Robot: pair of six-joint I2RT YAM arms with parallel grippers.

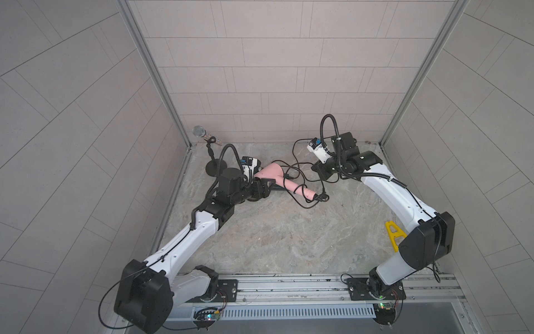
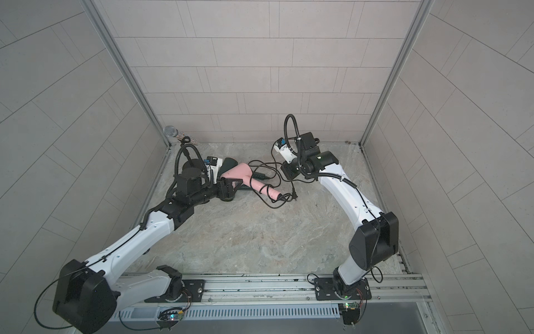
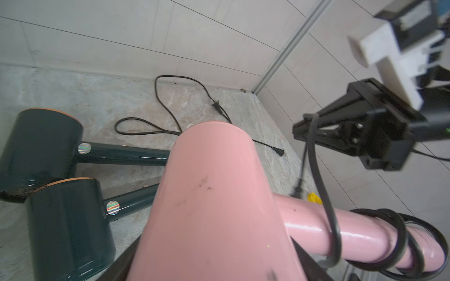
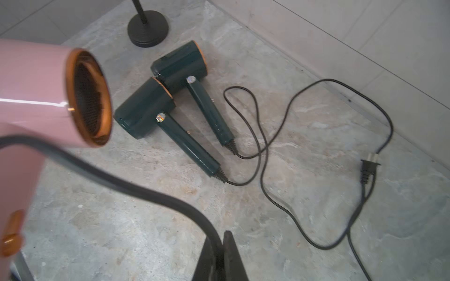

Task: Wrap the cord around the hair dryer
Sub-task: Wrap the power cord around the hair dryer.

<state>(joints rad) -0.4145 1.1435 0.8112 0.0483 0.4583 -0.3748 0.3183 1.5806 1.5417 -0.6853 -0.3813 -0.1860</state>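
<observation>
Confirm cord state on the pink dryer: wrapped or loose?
Partly wrapped: a few coils of cord circle the pink hair dryer handle; the rest runs to the right gripper, shut on it.

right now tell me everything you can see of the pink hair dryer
The glossy pink plastic hair dryer is T-shaped: a wide barrel with a copper rim around a dark grille, and a round handle with orange buttons. The left gripper clamps the barrel in its jaws, seemingly holding it above the stone tabletop. A black cord loops a few turns around the handle's end, then runs off to the shut right gripper.
</observation>
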